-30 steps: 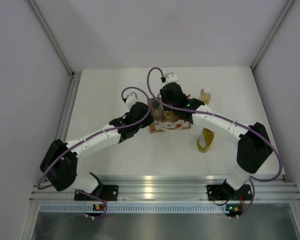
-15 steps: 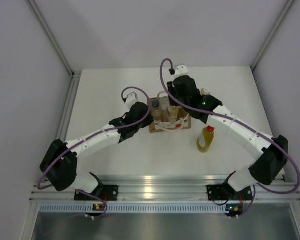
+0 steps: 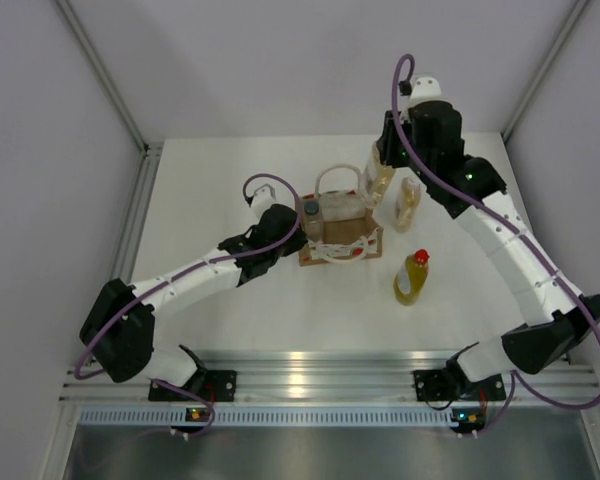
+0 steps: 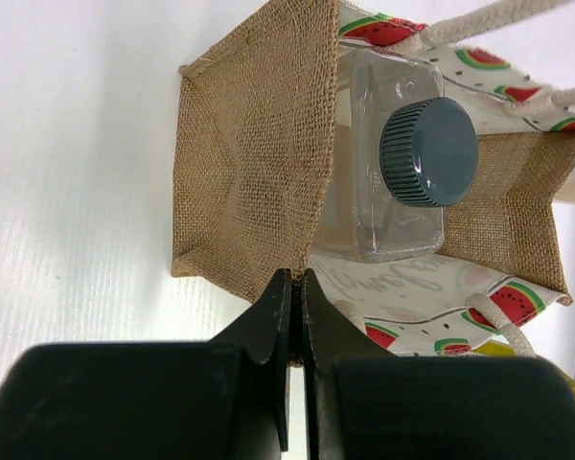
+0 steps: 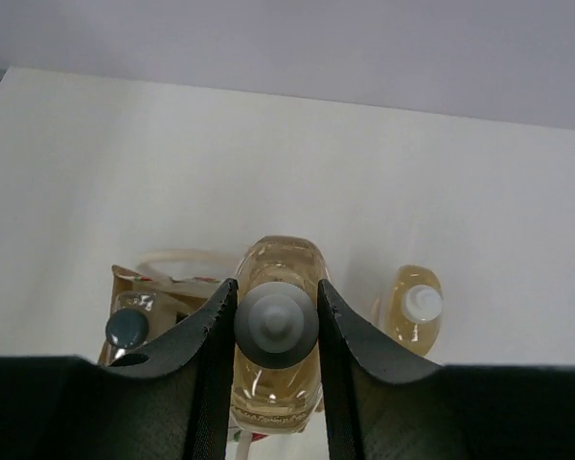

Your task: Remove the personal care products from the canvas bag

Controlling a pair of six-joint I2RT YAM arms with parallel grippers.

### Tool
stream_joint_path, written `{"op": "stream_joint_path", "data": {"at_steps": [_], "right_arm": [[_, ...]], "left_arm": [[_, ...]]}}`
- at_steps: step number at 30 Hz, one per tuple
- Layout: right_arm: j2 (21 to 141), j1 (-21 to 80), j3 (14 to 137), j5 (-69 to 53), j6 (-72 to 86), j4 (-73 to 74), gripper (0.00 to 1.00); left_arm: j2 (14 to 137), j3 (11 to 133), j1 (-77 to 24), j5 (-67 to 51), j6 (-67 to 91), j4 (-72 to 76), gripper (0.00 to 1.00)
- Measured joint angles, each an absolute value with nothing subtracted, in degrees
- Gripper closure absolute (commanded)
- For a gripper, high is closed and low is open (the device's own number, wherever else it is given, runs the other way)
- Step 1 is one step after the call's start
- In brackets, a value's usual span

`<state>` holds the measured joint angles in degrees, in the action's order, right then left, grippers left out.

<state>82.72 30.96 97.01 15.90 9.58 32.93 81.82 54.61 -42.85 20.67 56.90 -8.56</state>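
Four bottles (image 3: 409,284); seemingly one inside bag (image 4: 244,182).

Canvas bag (image 4: 249,192): coarse woven burlap, rough and matt, with smooth printed panels and twisted cord handles (image 4: 498,311). Clear bottle (image 4: 383,225): glossy plastic, ribbed matt grey cap (image 4: 428,151). Amber bottle (image 5: 274,388): glossy translucent plastic. Right fingers (image 5: 206,364): matt black plastic. Surface (image 5: 125,172): white, matt.

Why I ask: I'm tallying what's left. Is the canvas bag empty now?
No; the left wrist view shows a clear bottle with a dark grey cap standing inside the canvas bag.
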Motion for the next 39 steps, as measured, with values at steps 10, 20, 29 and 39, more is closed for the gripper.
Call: {"op": "stream_joint_path", "data": {"at_steps": [10,20,29,39], "right_arm": [[80.73,16.6,98.74,8.58,9.15,36.73,1.0],[77.58,1.56,95.79,3.42,10.48,36.38,1.0],[75.37,-0.71,74.26,1.98,7.64,20.58,1.0],[77.54,-0.93,59.16,-2.09,-0.14,4.56,1.0]], "left_arm": [[81.76,54.61,-42.85,20.67,56.84,-8.58,1.0],[81.71,54.61,-42.85,20.67,56.66,-8.6,1.0],[81.56,54.59,-42.85,20.47,55.79,-8.64,1.0],[81.56,54.59,-42.85,20.4,55.33,-8.64,1.0]]}}
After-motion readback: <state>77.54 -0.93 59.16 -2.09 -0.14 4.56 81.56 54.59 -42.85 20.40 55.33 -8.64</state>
